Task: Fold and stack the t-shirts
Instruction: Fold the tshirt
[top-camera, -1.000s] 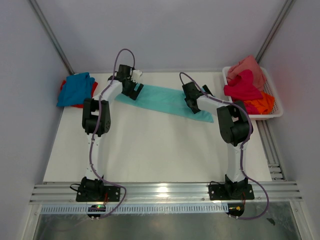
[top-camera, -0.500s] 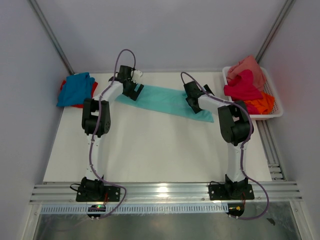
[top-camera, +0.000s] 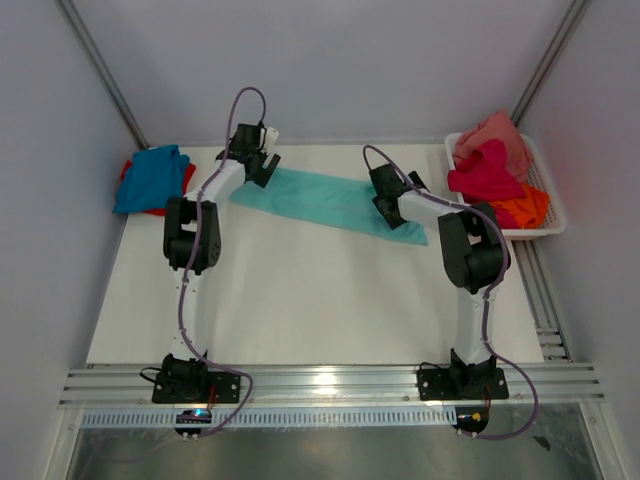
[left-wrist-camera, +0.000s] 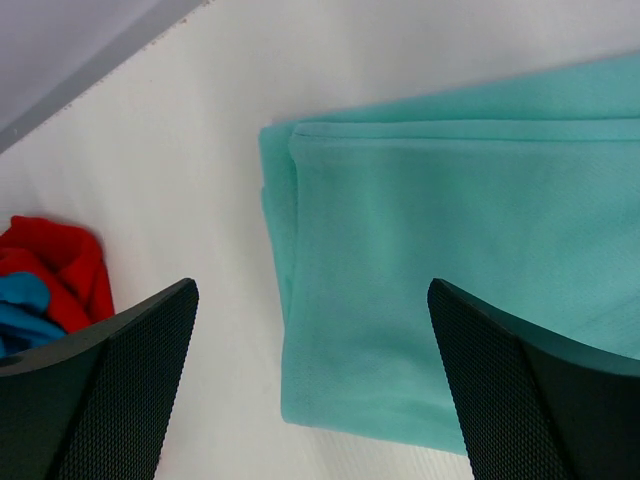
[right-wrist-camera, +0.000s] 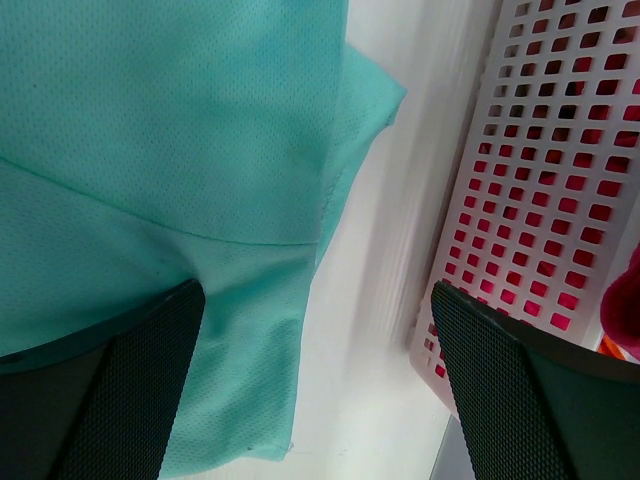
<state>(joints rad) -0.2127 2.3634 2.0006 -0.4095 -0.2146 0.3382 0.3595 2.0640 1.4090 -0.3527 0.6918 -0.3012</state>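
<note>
The left fingers (left-wrist-camera: 120, 390) stand spread as wide as they go and grip nothing. They hang over the short end of the mint-teal t-shirt (left-wrist-camera: 430, 250), one finger above bare desk (left-wrist-camera: 200, 150) and the other above the cloth. Whether the tips touch the fabric cannot be told. The right fingers (right-wrist-camera: 110, 390) are equally wide apart and hold nothing. One hangs over the shirt's other end (right-wrist-camera: 150, 120) and the other over the wall of the white mesh basket (right-wrist-camera: 520, 150). From above, the mint-teal t-shirt (top-camera: 330, 200) lies flat on the desk (top-camera: 300, 290), folded into a long narrow strip. Its long axis runs on a slant, from the far left under the left fingers (top-camera: 257, 163) down to the near right by the right fingers (top-camera: 385, 200). The left end shows stacked folded edges squared off towards the desk's left side. The right end finishes in a loose corner that points at the basket (top-camera: 556, 215), just beside it with a sliver of desk between. At the far left corner, well apart from the strip, a blue t-shirt (top-camera: 150, 178) lies on a red t-shirt (top-camera: 188, 178). Both also show at the edge of the left wrist view, blue (left-wrist-camera: 20, 310) on red (left-wrist-camera: 60, 260). In the basket lie a magenta t-shirt (top-camera: 485, 175), a salmon-pink t-shirt (top-camera: 495, 135) and an orange t-shirt (top-camera: 520, 208), heaped and unfolded.
</note>
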